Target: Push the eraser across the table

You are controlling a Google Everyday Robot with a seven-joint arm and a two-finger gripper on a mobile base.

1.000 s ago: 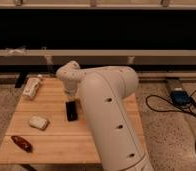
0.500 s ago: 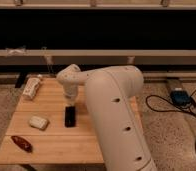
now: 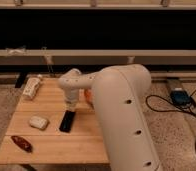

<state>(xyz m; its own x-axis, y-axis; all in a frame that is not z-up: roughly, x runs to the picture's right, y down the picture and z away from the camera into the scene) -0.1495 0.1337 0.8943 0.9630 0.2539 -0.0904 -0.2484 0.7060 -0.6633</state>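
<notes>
While the large white arm (image 3: pixel 123 115) fills the right half of the frame, its gripper (image 3: pixel 71 106) hangs just left of centre, pointing down at the table (image 3: pixel 56 142). Its fingers are closed together with nothing between them, and their tip sits at the upper end of the eraser (image 3: pixel 67 121); whether the two actually touch cannot be told. That eraser, a flat black elongated block, lies on the wood a little below and left of the frame's centre, its long side running up and down with a slight tilt. Just to its left lies a white-beige rounded block (image 3: pixel 38 122), apart from it. Farther down, toward the lower left corner of the table top, rests a dark red oblong object (image 3: pixel 22 143), well apart from both. Near the upper left corner of the table lies a pale packet-like item (image 3: pixel 32 87), tilted. An orange patch (image 3: pixel 87 95) shows beside the arm's wrist. On the speckled floor at the right edge, black cables (image 3: pixel 163 105) run to a blue and dark device (image 3: pixel 180 95).
</notes>
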